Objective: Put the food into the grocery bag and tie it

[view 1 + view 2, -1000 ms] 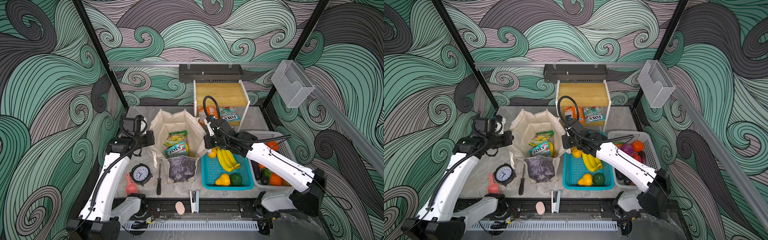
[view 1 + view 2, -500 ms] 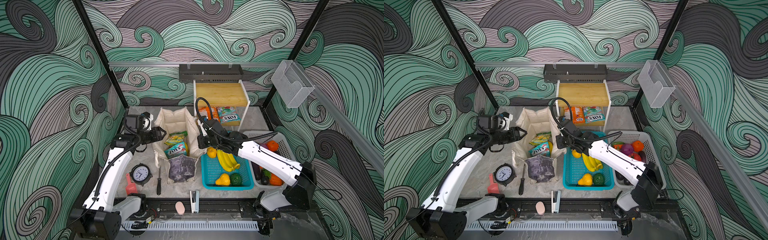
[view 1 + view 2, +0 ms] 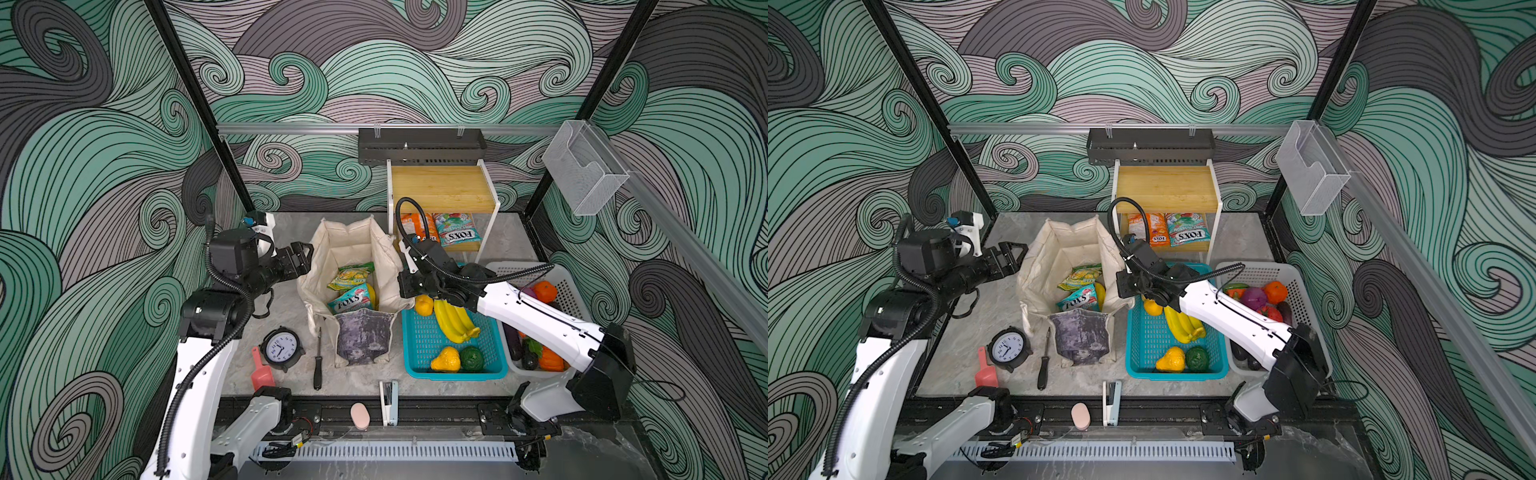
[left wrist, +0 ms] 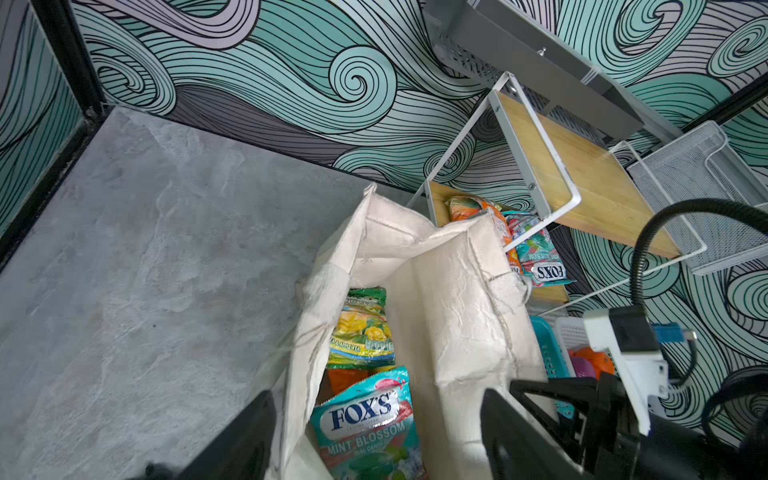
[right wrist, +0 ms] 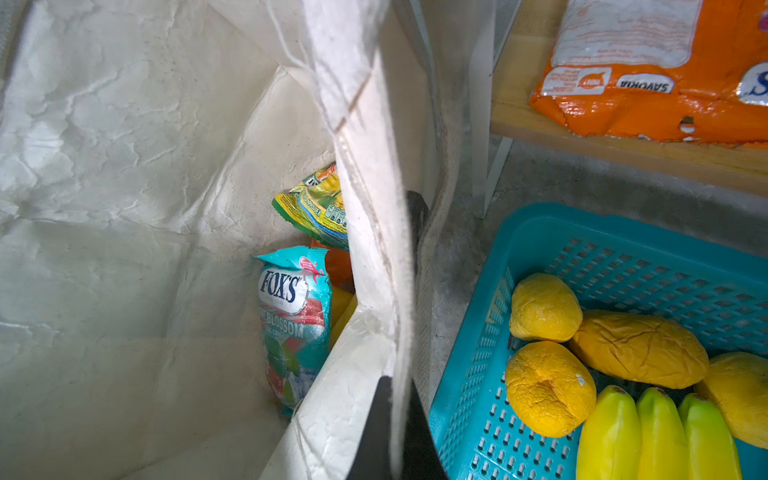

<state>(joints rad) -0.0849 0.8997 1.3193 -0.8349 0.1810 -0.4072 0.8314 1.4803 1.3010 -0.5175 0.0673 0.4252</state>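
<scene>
Bag [image 3: 351,245] stands upright at centre of frame in both top views, mouth open, purple-grey panel facing the lower edge. Inside, low down: yellow-green candy packet [image 3: 350,277], teal packet [image 3: 349,300], a bit of yellow and orange fruit under them. More food is outside it: bananas [image 3: 454,322] in teal basket [image 3: 455,376] right of the bag, orange [image 3: 545,291] in white basket [image 3: 559,272] at far right.

Left gripper [image 3: 305,257] is left of centre, just beside the bag's left rim, jaws spread wide, holding nothing. Right gripper [image 3: 402,286] is at the bag's right rim, jaws closed tight on the cream fabric; in the right wrist view the strap band [image 5: 365,145] runs between the dark fingers.

Handling, my read: canvas is soft and limp, walls sag and crease, so it won't keep its mouth open unaided. Load looks light. For tying, pinch the straps or the top rim, not the mid wall. Packets are glossy and likely slippery, so grip them by a sealed edge. Toy fruit looks light and round and may roll.
</scene>
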